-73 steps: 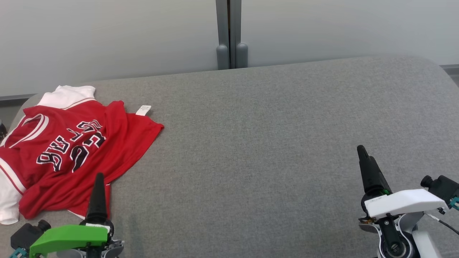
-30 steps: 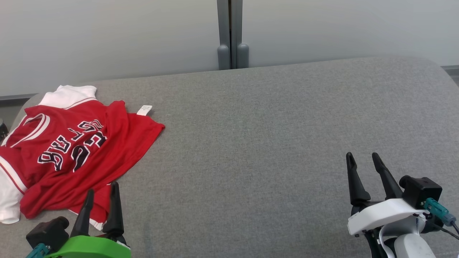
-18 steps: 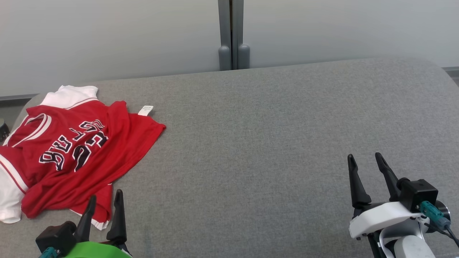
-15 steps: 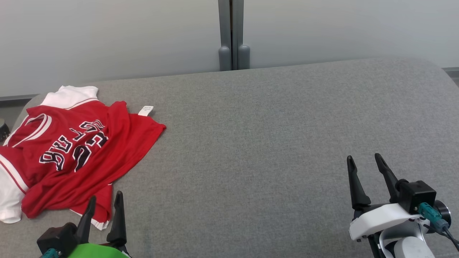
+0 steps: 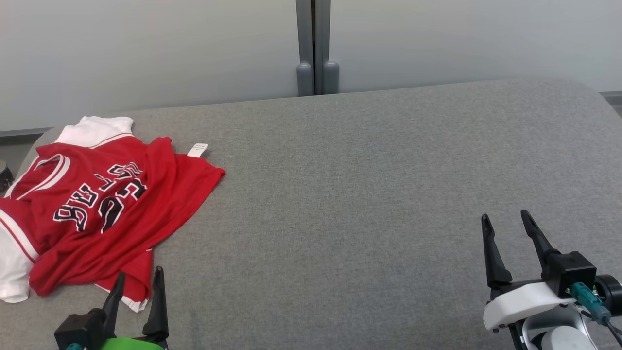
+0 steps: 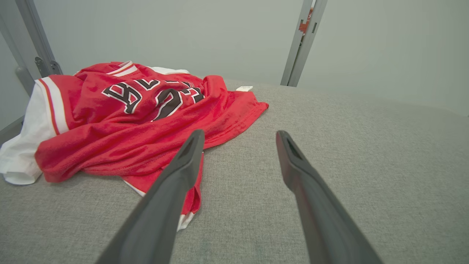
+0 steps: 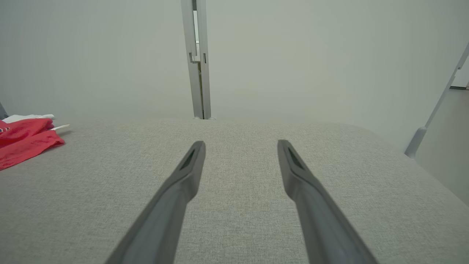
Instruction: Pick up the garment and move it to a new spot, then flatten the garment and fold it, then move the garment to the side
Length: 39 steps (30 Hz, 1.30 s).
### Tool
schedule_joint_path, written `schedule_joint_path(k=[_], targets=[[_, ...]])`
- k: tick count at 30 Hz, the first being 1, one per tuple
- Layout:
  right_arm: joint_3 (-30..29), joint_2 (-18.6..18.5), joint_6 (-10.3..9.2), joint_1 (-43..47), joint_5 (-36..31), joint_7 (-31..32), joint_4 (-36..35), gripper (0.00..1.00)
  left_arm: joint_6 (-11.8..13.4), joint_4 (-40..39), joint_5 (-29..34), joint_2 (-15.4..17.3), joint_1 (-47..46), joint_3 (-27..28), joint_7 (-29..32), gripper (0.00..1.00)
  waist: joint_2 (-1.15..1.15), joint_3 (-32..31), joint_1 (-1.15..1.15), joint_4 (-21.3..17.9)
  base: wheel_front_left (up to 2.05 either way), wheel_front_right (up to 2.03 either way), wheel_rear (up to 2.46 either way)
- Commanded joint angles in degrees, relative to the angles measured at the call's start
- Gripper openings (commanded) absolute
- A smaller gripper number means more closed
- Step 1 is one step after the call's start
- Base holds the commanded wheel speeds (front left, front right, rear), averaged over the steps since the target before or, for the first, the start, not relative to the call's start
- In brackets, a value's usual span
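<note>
Garment [image 5: 97, 204] edge cut off, print seemingly numerals | left end effector [image 5: 139, 273] apart | right end effector [image 5: 505, 215] apart

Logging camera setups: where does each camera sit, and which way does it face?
Head: above, looking down at the grey fabric surface; left pincer, right pincer at bottom corners.
Left wrist: low, facing the crumpled red and white jersey past the open left pincer.
Right wrist: low, facing surface and pale wall past right pincer.
All share the jersey.

surface: grey fabric top [image 5: 369, 194] | wall: pale panels [image 5: 146, 48] | divider: grey post [image 5: 313, 43]
</note>
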Motion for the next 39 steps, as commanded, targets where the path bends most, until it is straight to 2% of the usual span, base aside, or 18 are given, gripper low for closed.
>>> schedule_joint_path(k=[1,23,39], targets=[[-0.4,-0.3,0.0,0.5,-1.5,-0.5,-0.5,1.0,-0.3,-0.3,1.5,0.2,0.7,0.1,-0.6,1.0,0.0,0.0,0.0,0.0,0.0,0.0,0.0],[-1.1,-0.3,-0.01,1.8,-10.3,-2.8,-0.8,1.0,-0.3,0.4,8.4,0.3,2.0,0.2,-2.9,1.0,0.0,-0.2,0.0,-0.2,0.0,0.0,0.0],[-0.9,-0.3,-0.01,1.9,-7.6,-2.8,-0.1,1.0,-0.3,0.9,7.0,-0.1,2.1,0.3,-2.7,1.0,0.0,-0.5,0.0,-0.3,0.0,0.0,0.0]])
